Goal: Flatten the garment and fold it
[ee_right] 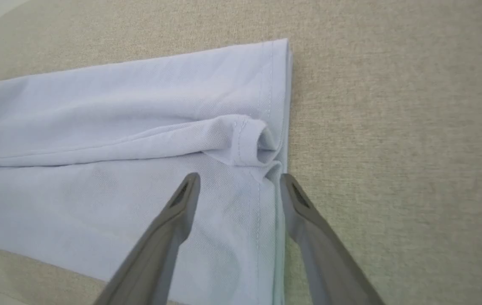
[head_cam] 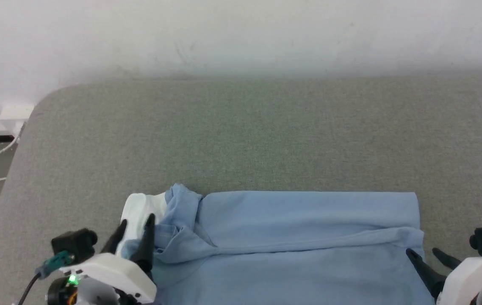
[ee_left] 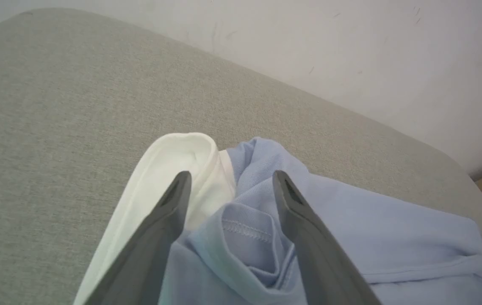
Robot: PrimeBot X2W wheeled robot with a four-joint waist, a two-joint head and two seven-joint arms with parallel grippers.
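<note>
Two spread end effectors bracket the garment (head_cam: 300, 237), which lies partly folded across the lower middle of the head view, on the grey counter (head_cam: 241, 135). At lower left, closing my left end effector (head_cam: 137, 220) now could pinch just the white collar (head_cam: 139, 207) or the bunched sleeve (ee_left: 247, 237) lying between its fingers, and that would drag the fold crooked. At lower right, my right end effector (head_cam: 422, 251) straddles the hem edge (ee_right: 275, 84); a shallow bite there may catch one layer and let the rolled ridge (ee_right: 245, 140) slip. Both arms reach in low from the bottom corners, fingers pointing up-frame, jaws apart, pinching nothing.
</note>
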